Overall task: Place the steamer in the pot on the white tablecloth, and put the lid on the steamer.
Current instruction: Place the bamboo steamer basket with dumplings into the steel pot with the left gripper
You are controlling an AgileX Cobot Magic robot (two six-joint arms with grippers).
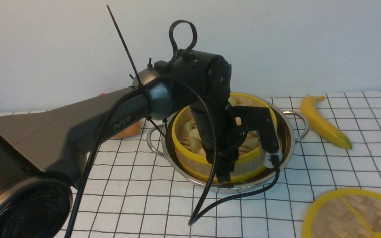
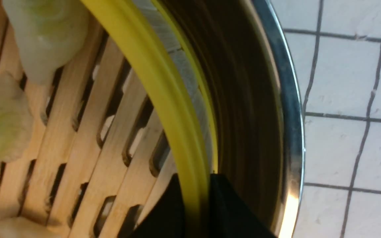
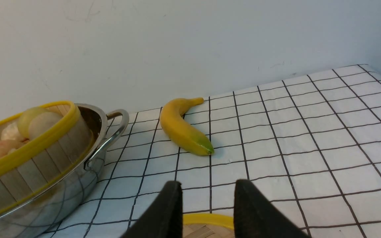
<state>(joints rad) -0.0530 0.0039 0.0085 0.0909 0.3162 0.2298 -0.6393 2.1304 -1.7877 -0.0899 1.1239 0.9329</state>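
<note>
The steamer [image 1: 193,162], a bamboo basket with yellow rims and pale dumplings [image 2: 45,29] on its slatted floor [image 2: 78,132], sits inside the shiny pot [image 1: 289,132] on the white tablecloth [image 1: 144,205]. My left gripper [image 1: 225,177] reaches down over the pot and is shut on the steamer's near yellow rim, one finger inside and one outside [image 2: 195,180]. The lid [image 1: 352,215], a flat woven disc with yellow spokes, lies on the cloth at the front right. My right gripper [image 3: 207,183] is open and empty well above the table; it is out of the front view.
A banana [image 1: 322,124] lies on the cloth right of the pot's loop handle [image 1: 301,124]. An orange-brown item [image 1: 129,130] sits behind my left arm, left of the pot. A wall stands close behind the table.
</note>
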